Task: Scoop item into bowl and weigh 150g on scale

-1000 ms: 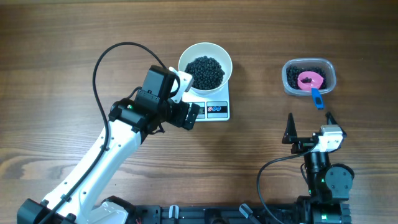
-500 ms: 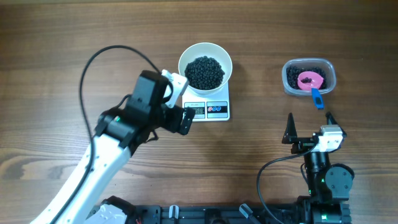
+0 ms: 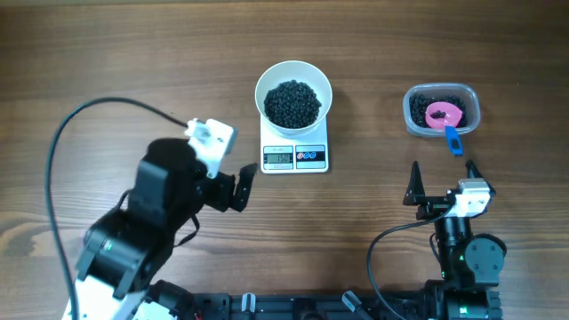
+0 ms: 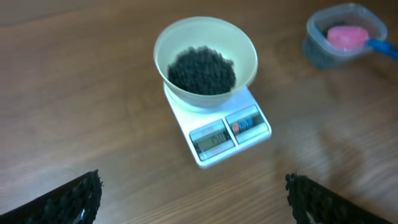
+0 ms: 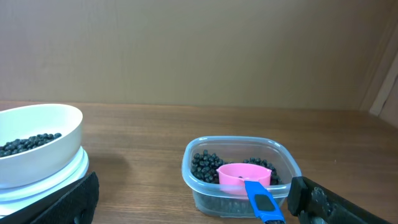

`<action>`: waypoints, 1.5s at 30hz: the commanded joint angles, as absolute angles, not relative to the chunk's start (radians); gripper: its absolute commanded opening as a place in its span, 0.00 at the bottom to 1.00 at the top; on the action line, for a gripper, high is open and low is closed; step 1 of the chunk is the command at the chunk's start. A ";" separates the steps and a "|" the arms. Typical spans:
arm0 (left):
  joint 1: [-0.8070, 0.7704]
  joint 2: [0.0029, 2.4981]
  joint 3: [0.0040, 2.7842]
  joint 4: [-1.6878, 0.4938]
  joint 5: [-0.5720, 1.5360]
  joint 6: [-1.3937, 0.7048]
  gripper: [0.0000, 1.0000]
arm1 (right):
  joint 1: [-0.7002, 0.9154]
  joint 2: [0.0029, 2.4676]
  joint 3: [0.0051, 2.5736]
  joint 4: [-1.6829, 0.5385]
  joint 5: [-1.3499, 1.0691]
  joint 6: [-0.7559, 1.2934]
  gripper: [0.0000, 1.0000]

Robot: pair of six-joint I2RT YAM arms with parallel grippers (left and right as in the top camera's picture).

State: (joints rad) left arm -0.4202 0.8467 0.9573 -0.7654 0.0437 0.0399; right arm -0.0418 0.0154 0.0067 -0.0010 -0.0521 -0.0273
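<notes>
The left gripper (image 3: 233, 188), wide open and empty, has backed away from the scale (image 3: 294, 156), with bare desk (image 3: 249, 147) now between. The right gripper (image 3: 442, 182) is open and empty, with the tub (image 3: 407, 111) just ahead of it.

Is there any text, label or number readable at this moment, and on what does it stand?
Display of the scale: dark digits show, too blurred to read in any view.
Buttons beside it: markings too small to read.
Bowl, tub, scoop: no lettering visible.

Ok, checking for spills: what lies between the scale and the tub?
Nothing: only bare tabletop between the scale and the tub, as the overhead view shows.
</notes>
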 commanded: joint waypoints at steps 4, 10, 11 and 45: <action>-0.257 0.684 0.819 -0.664 0.149 0.006 1.00 | -0.036 0.004 0.005 0.000 -0.060 -0.016 1.00; -0.091 0.579 0.727 -0.597 0.149 -0.174 1.00 | -0.036 0.004 0.005 0.000 -0.060 -0.016 1.00; -0.067 0.552 0.699 -0.564 0.149 -0.173 1.00 | -0.036 0.004 0.005 0.000 -0.060 -0.016 1.00; 0.070 0.027 0.356 -0.392 0.149 -0.173 1.00 | -0.036 0.004 0.005 0.000 -0.060 -0.016 1.00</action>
State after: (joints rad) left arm 0.0624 0.0601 0.3794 -0.4000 0.1329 -0.1635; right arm -0.0418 0.0154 0.0067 -0.0010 -0.0521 -0.0273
